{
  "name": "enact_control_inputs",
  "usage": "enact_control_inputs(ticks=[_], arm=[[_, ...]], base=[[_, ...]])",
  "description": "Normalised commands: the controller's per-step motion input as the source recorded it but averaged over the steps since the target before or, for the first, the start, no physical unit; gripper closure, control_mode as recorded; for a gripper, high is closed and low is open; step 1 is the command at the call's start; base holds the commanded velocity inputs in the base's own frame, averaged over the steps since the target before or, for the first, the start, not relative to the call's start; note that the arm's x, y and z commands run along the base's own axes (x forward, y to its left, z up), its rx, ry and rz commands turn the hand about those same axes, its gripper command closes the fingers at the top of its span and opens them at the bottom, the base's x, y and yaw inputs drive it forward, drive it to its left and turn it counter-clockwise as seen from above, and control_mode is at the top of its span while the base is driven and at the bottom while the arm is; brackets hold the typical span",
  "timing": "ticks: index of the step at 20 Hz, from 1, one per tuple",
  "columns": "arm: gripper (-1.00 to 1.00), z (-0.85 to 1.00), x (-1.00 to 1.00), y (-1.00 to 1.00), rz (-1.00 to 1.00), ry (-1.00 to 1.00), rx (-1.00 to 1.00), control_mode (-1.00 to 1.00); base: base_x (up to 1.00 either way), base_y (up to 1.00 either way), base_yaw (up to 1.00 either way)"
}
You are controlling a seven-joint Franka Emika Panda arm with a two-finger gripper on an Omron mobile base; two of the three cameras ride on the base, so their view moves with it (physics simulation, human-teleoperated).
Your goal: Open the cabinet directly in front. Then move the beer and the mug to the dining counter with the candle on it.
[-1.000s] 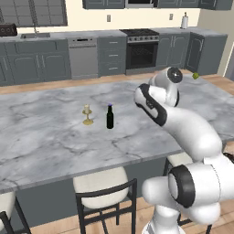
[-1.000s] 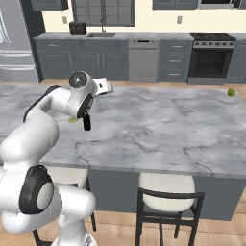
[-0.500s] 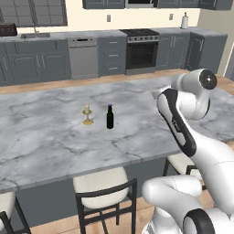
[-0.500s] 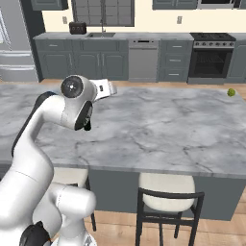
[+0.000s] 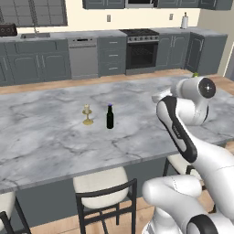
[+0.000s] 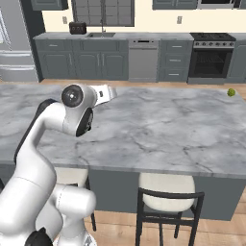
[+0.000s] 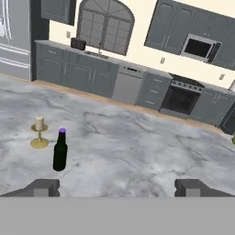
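- Upright on the dining counter [image 5: 55,137], the beer [image 5: 109,117] stands just beside the candle [image 5: 87,114], the two apart.
- From the hand camera, the gripper [image 7: 117,187] shows its fingertips [image 7: 43,187] spread wide, with nothing between them, above the marble.
- At the counter's near edge sit cream-seated stools [image 6: 166,192]; a small green fruit [image 6: 231,92] lies at its far corner.

Arm folded back w/ elbow high, gripper [image 7: 117,187] level, fingers spread wide apart, holding nothing.
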Motion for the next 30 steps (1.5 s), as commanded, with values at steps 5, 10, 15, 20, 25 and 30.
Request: enact_control_inputs(ticks=[5, 10, 15, 20, 25, 30], arm=[[-1.0, 0.0, 0.0, 0.0, 0.0, 0.0, 0.0, -1.0], [-1.0, -0.05, -0.31, -0.07, 0.0, 0.0, 0.0, 1.0], [-1.0, 0.0, 0.0, 0.0, 0.0, 0.0, 0.0, 1.0], [-1.0, 0.0, 0.0, 0.0, 0.0, 0.0, 0.0, 1.0], [-1.0, 0.0, 0.0, 0.0, 0.0, 0.0, 0.0, 1.0], [-1.0, 0.0, 0.0, 0.0, 0.0, 0.0, 0.0, 1.0]], base=[[0.0, 0.0, 0.0], [-0.6, -0.43, 0.0], [-1.0, -0.9, -0.04], [-0.76, -0.91, -0.09], [0.09, -0.77, -0.05], [0.49, -1.0, -0.03]])
